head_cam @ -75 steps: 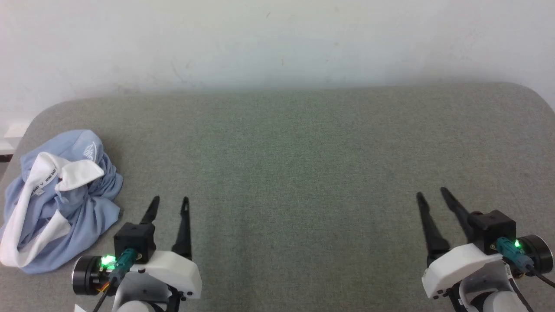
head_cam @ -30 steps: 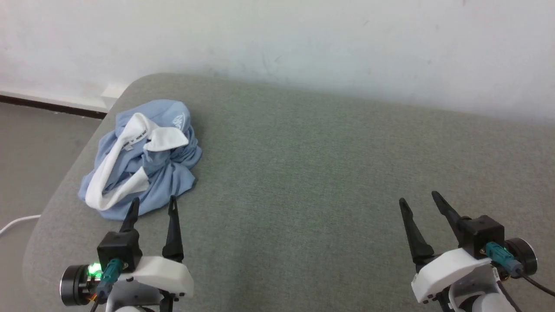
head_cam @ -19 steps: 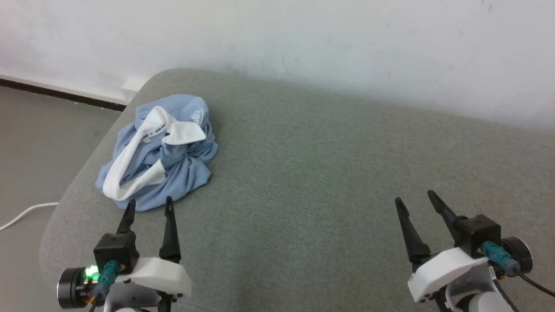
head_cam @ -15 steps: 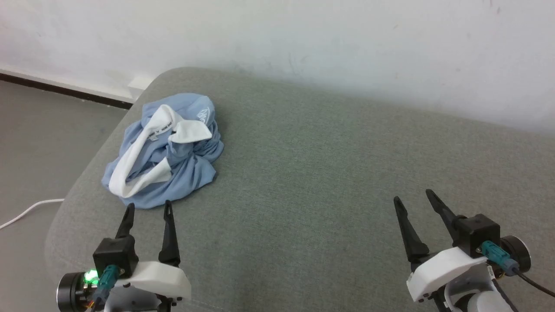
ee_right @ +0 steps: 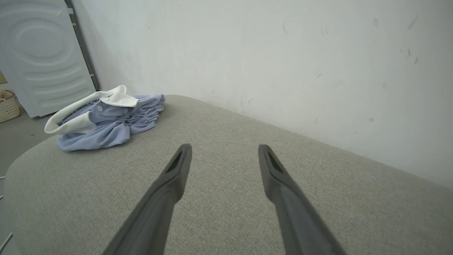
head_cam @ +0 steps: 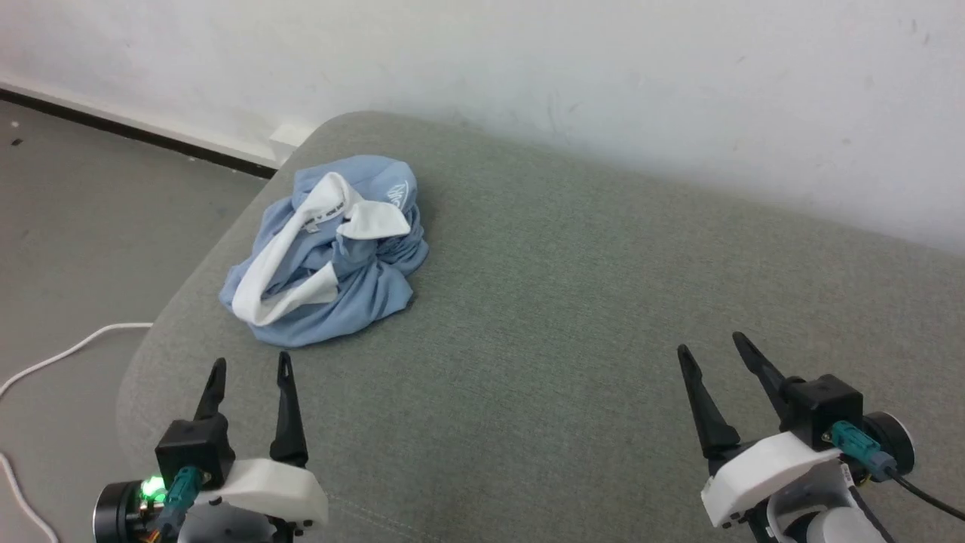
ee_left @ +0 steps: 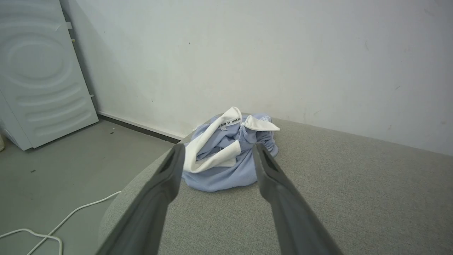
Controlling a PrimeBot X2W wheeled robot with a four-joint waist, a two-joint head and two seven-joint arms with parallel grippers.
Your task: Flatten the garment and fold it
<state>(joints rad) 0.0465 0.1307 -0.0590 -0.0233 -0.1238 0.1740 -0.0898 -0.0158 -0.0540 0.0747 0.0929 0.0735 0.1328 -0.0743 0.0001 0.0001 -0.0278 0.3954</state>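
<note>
the light blue polo shirt is lying crumpled on the padded worktop; the left claw and right claw are hovering open and empty, so flattening and folding are both waiting.

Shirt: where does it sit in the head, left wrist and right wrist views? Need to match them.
Head: shirt upper left, crumpled, ahead of the left gripper.
Left wrist: shirt at centre, seen beyond and between the open jaws.
Right wrist: shirt upper left, well off to the side of the right gripper.
Shared landmark: the rounded corner of the cushion, right by the shirt.
</note>
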